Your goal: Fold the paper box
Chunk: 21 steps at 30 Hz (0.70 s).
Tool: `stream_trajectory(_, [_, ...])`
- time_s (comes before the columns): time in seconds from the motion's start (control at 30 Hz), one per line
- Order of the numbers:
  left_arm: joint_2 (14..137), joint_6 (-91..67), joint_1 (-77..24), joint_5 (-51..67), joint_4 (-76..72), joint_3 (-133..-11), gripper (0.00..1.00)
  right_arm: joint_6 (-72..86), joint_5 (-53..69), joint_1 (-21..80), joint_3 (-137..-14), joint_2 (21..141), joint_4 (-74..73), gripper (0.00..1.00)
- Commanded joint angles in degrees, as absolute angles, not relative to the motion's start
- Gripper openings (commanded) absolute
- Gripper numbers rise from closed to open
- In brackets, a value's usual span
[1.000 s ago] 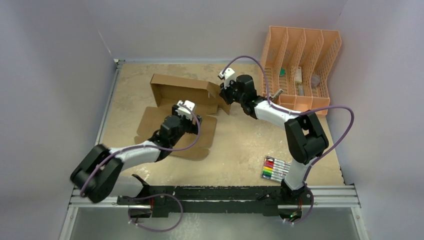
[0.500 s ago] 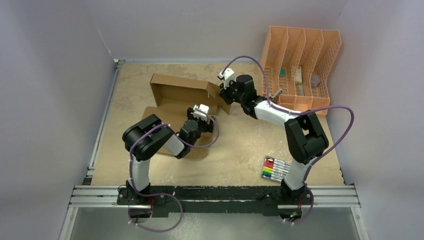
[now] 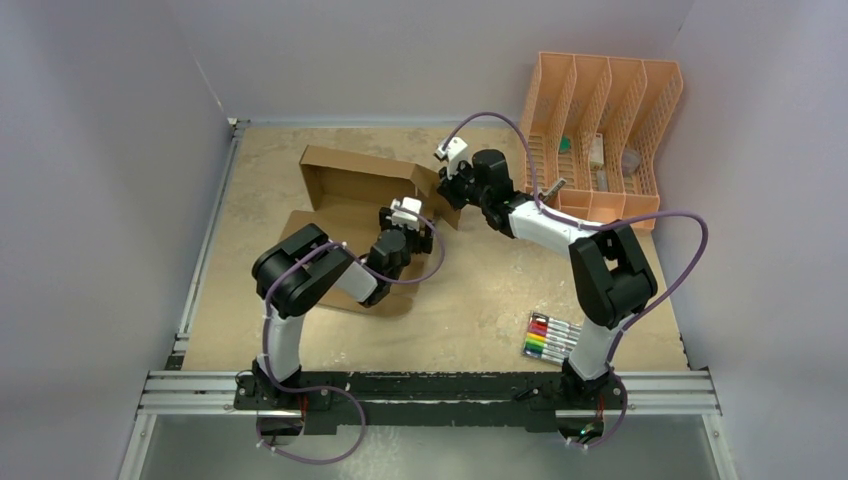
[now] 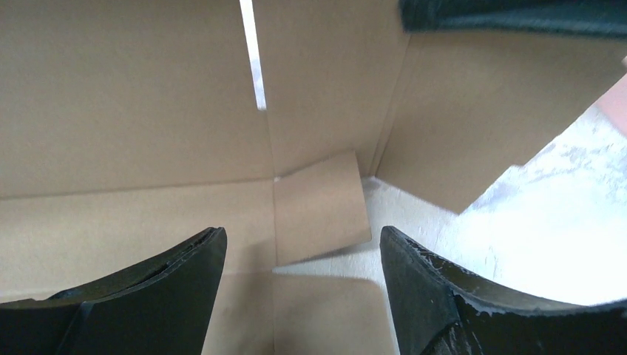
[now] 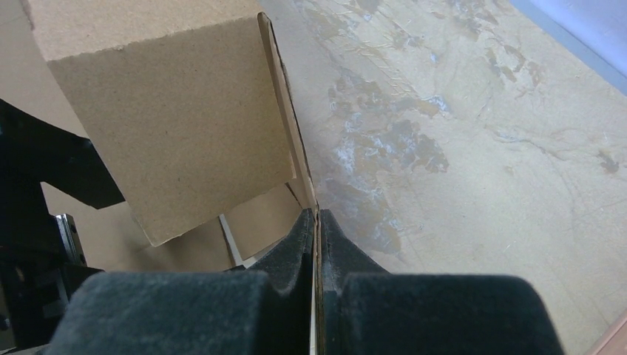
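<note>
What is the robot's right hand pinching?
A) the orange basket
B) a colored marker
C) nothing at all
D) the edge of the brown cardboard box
D. In the right wrist view, the right gripper has its two fingers pressed together on a thin upright wall of the paper box.
</note>
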<state>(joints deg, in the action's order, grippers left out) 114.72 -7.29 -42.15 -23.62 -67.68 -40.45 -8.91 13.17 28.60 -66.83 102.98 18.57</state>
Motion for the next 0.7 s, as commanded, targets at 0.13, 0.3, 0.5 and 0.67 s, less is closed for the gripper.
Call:
stream_trajectory(0.13, [110.2, -10.2, -42.3, -26.2, -62.6, -37.9, 0.76, -11.6, 14.4, 30.6, -64.0, 99.8, 13.2, 0.0])
stream_trajectory(0.3, [111.3, -8.4, -42.4, -26.1, -64.6, -38.8, 0.76, -12.5, 16.4, 31.4, -62.2, 98.7, 12.5, 0.0])
stream_trajectory(0.5, [112.5, -7.6, -42.3, -26.6, -65.1, -39.8, 0.69, -13.3, 19.2, 31.6, -61.8, 97.9, 10.8, 0.0])
stream_trajectory(0.67, [113.1, -10.0, -42.3, -28.3, -66.8, -39.7, 0.52, -13.2, 20.6, 31.7, -61.3, 97.3, 10.3, 0.0])
